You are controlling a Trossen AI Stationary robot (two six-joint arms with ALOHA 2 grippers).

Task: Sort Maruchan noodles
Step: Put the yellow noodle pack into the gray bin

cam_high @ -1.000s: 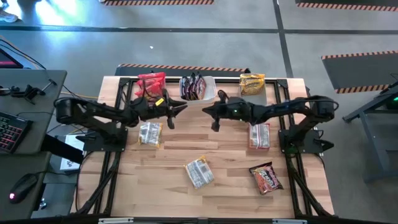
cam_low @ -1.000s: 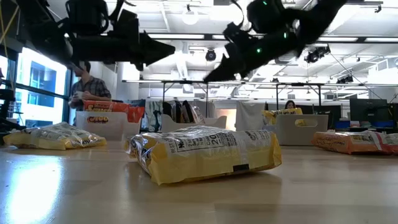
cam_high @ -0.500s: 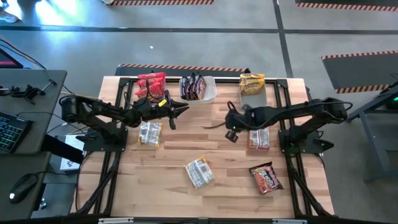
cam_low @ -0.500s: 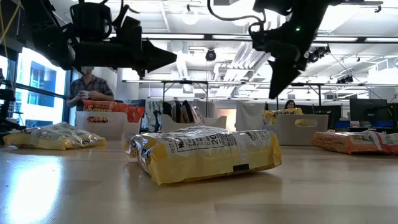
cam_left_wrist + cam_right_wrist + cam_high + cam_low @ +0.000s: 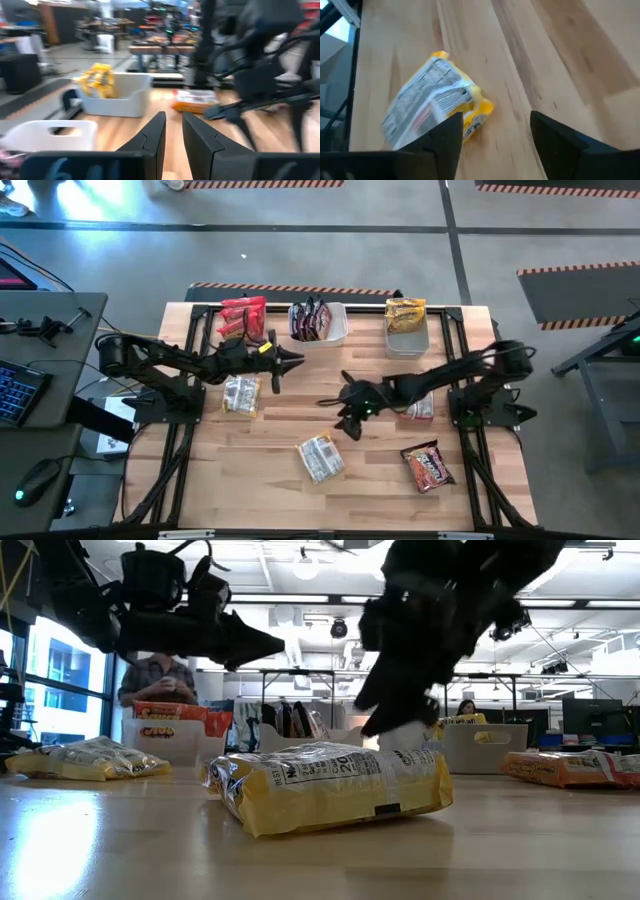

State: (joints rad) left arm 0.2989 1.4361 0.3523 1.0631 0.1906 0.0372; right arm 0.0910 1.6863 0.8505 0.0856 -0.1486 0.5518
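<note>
Maruchan noodle packets lie flat on the wooden table: a yellow one (image 5: 320, 457) near the middle front, another yellow one (image 5: 241, 394) at the left, a red-orange one (image 5: 430, 465) at the front right, and one (image 5: 421, 407) half hidden under my right arm. My right gripper (image 5: 345, 415) hangs open, slanting down, just short of the middle yellow packet (image 5: 435, 110) and touching nothing. My left gripper (image 5: 297, 360) waits level above the table's far left part, its fingers (image 5: 155, 132) all but together with nothing between them.
Three tubs stand along the far edge: one with red packets (image 5: 243, 318), one with dark packets (image 5: 315, 320), one with yellow packets (image 5: 405, 315). Bare wood lies between the packets. A person (image 5: 150, 690) stands beyond the table on the left of the low view.
My right gripper has swung from the far middle by the tubs toward the near edge and down, toward the middle yellow packet. It has tipped downward, rolled, and opened. The packets have stayed where they were.
</note>
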